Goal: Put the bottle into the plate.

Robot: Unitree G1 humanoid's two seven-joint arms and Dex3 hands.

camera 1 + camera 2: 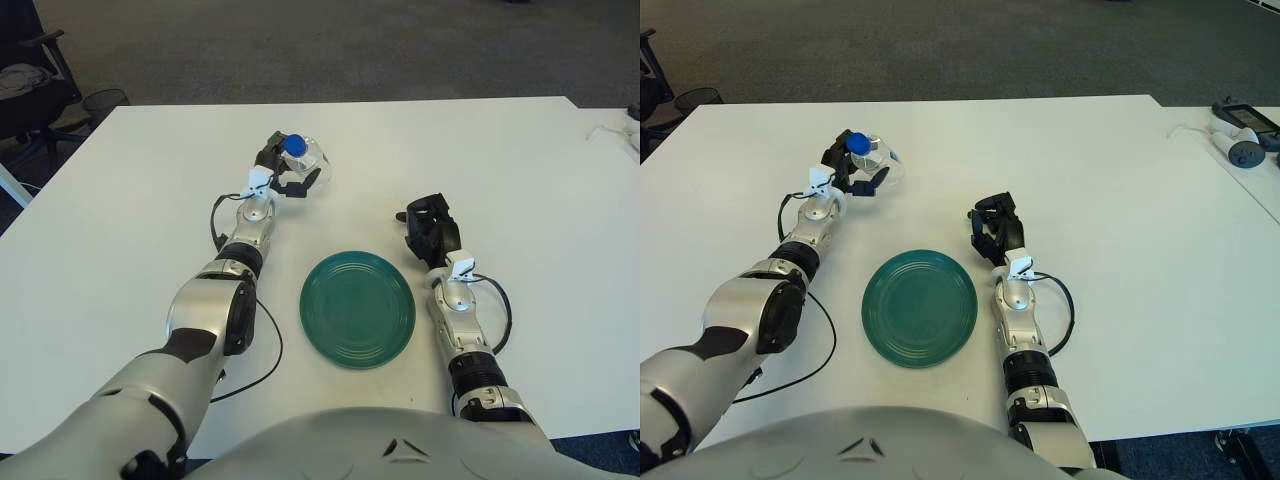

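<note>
The bottle [301, 156], clamped tilted in the left hand [283, 174], could be dropped short of the plate [357, 308] if the grip loosens.

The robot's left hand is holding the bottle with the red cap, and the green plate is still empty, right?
Not quite: the cap is blue, not red. The left eye view shows the left hand gripping the bottle with its blue cap toward the camera. The rest holds: the green plate has nothing in it. The right hand is idle, to the right of the plate.
</note>
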